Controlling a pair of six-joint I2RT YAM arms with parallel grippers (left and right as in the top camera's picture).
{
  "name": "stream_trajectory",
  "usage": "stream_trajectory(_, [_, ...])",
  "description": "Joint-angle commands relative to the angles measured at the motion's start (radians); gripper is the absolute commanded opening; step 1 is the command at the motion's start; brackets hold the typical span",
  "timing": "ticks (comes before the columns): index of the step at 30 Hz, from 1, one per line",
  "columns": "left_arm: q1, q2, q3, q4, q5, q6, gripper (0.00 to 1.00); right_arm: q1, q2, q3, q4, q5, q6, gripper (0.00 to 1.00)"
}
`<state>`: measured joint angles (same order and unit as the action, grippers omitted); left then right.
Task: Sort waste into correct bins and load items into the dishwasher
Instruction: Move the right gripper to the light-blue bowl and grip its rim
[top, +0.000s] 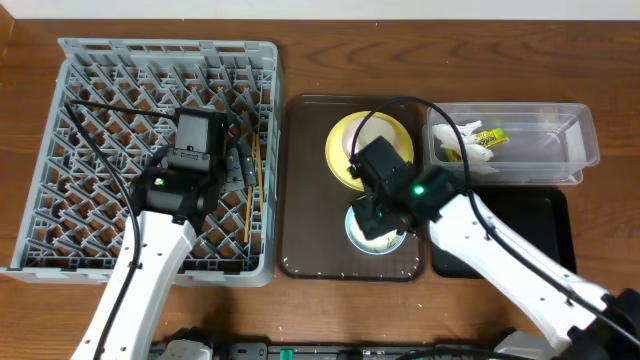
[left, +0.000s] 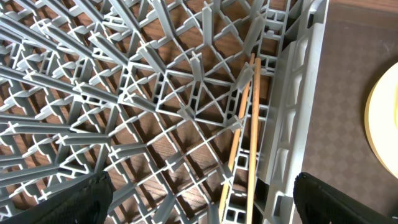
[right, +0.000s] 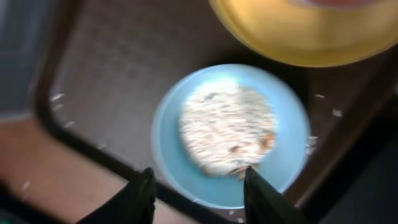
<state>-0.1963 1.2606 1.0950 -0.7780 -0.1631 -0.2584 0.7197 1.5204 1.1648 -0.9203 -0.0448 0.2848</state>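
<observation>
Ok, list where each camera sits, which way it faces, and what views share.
Overhead: fixed above the table, facing down; dish rack, brown tray, left arm, right arm.
Left wrist: over the rack, facing down at the chopsticks; fingertips at bottom corners.
Right wrist: over the blue bowl, facing down; fingertips at bottom edge.
Shared: yellow plate, in all three.

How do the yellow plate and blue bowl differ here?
The yellow plate looks wider than the blue bowl. The bowl holds white rice-like crumbs; the plate's middle is partly hidden. The bowl sits nearer the tray's front edge, under the right gripper; the plate sits behind it. Both are round and rest on the brown tray.
</observation>
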Motion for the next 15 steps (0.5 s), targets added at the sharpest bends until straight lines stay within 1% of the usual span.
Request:
stream_trajectory(1, [0.006,0.002,0.000,0.000,-0.005,-0.002,0.93,0.046,0.013,-0.008,0.007,-0.056,-0.013,0.46])
stream_trajectory(3, [0.006,0.002,0.000,0.000,-0.005,-0.002,0.93,0.076,0.024,-0.026,0.024,-0.036,-0.025,0.46])
stream_trajectory(9, [0.006,0.002,0.000,0.000,-0.005,-0.002,0.93,0.144,0.069,-0.081,0.064,0.121,-0.024,0.45])
stream_trajectory(15, [0.006,0.002,0.000,0.000,-0.005,-0.002,0.93,0.154,0.103,-0.118,0.111,0.126,-0.024,0.41])
